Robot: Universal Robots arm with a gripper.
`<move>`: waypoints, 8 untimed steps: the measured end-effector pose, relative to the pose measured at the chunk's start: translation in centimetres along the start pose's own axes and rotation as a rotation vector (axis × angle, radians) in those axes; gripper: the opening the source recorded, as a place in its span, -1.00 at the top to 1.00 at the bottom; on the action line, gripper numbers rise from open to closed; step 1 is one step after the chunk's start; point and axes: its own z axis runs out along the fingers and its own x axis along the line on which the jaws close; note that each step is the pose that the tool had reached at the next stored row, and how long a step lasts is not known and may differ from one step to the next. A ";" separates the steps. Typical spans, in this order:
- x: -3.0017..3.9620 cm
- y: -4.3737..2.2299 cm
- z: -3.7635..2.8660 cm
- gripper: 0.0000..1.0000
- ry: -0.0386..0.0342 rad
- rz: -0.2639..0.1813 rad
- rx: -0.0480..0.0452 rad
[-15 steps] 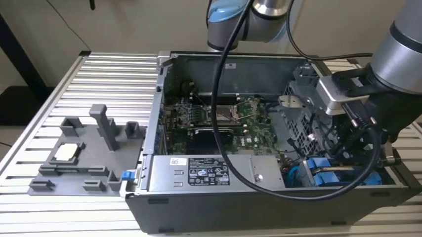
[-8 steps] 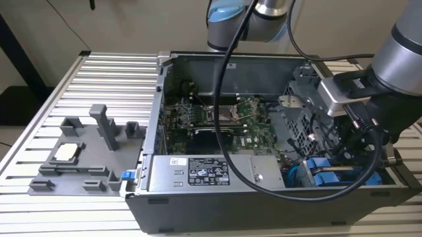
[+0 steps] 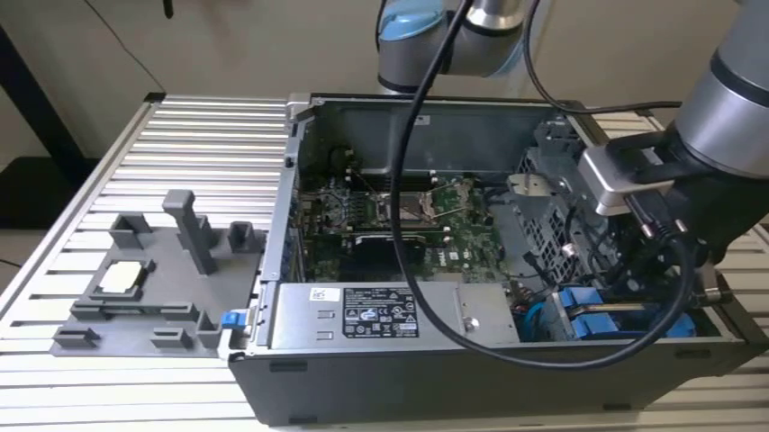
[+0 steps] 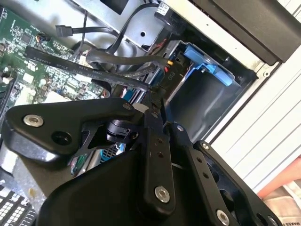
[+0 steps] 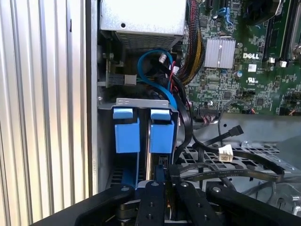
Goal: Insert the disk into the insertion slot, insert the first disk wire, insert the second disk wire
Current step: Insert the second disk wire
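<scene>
Gripper (image 4: 153, 96) lowered into the case corner by the drive cage, fingers drawn together on a dark flat wire (image 4: 117, 80), seemingly to bring its plug to a drive. Disk (image 5: 162, 134) already seated upright in the insertion slot (image 5: 141, 101), beside a second blue-carrier drive (image 5: 127, 134).

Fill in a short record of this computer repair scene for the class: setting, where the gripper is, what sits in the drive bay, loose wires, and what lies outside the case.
Setting: open computer case on a ribbed metal table
Gripper position: gripper lowered inside the case, just above the drive cage
Drive bay: two blue carriers seated side by side
Loose wires: black flat cable and blue cable running near the gripper
Circuit board: green board on the case floor
Outside the case: grey fixture tray on the exterior view's left
</scene>
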 end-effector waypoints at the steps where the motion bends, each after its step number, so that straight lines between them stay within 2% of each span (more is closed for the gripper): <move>1: 0.01 0.01 0.05 0.69 -0.0001 0.000 0.0001; 8: 0.03 0.06 0.44 0.69 0.0006 0.000 0.0003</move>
